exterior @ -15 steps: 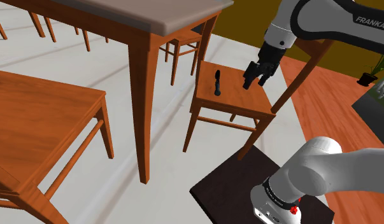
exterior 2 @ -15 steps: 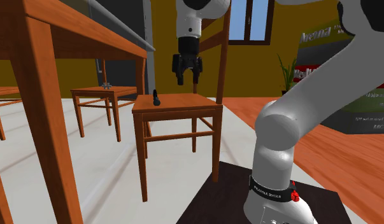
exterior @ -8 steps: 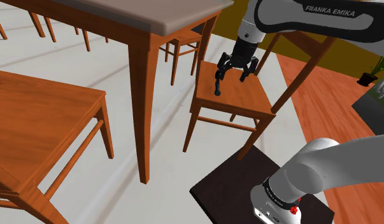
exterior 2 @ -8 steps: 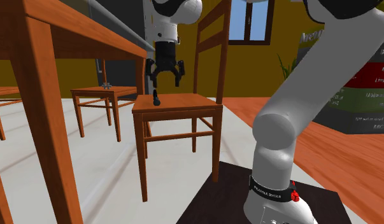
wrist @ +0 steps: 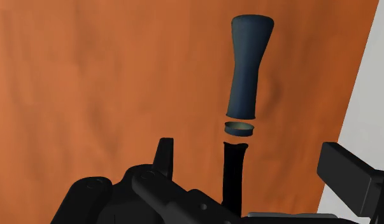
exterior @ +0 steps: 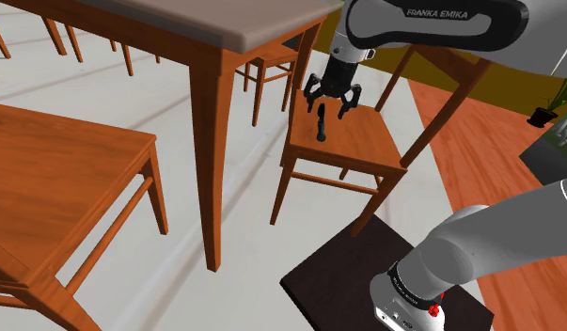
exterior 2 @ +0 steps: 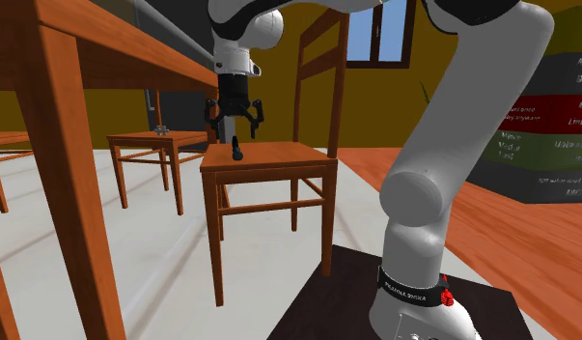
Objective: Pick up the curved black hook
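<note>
Where the shoulder view comes closest, lower right, the dark stand (exterior: pixel 333 268) carries the arm's white base (exterior: pixel 413 291). Lower left in that view: a low wooden top (exterior: pixel 55 188), well apart from the work area. White floor (exterior: pixel 262 235) between them.

Next out: wooden table (exterior: pixel 272 23), pale slab on top, one leg (exterior: pixel 211 169) planted on the floor to the chair's left in that view.

Chair (exterior: pixel 361 150) sits just beyond the stand; wooden seat, tall open back. Curved black hook (exterior: pixel 322 127) lies on the seat, close to the seat edge away from the backrest, on the shoulder view's left. Second exterior view agrees: hook (exterior 2: pixel 237 150) on the seat's left part.

Gripper (exterior: pixel 329 102) hangs pointing down right over the hook. Claw spread wide, holding nothing. Second exterior view shows a small gap between the claw and the hook's top. Wrist view: hook (wrist: pixel 249 67) reads dark blue-grey against orange wood, in line between the two fingers (wrist: pixel 163 153), neither touching it.

Farther back in the second exterior view: second chair (exterior 2: pixel 149 145) with a small grey object (exterior 2: pixel 161 127) on its seat, then a mustard wall (exterior 2: pixel 282 97) and a window (exterior 2: pixel 390 24).
</note>
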You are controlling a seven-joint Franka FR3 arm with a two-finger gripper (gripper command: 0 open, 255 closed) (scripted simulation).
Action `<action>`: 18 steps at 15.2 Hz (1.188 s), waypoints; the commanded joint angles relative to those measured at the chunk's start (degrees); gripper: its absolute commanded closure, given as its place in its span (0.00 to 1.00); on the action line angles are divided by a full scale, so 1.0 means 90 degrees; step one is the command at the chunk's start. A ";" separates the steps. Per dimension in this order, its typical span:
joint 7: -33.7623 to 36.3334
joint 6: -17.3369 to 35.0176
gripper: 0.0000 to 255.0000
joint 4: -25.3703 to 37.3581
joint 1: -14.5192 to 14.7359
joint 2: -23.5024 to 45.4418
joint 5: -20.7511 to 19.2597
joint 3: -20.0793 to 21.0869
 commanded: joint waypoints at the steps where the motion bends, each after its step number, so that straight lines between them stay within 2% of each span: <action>1: 0.0020 0.0189 0.00 -0.0162 -0.0001 0.0023 0.0002 0.0010; 5: 0.0020 0.0410 0.00 -0.0376 0.0003 0.0031 0.0006 0.0017; 6: 0.0026 0.0407 1.00 -0.0384 0.0006 0.0019 0.0009 0.0021; 15: 0.0020 0.0410 1.00 -0.0375 0.0003 0.0032 0.0006 0.0017; 18: 0.0020 0.0153 1.00 -0.0127 -0.0001 0.0023 0.0001 0.0009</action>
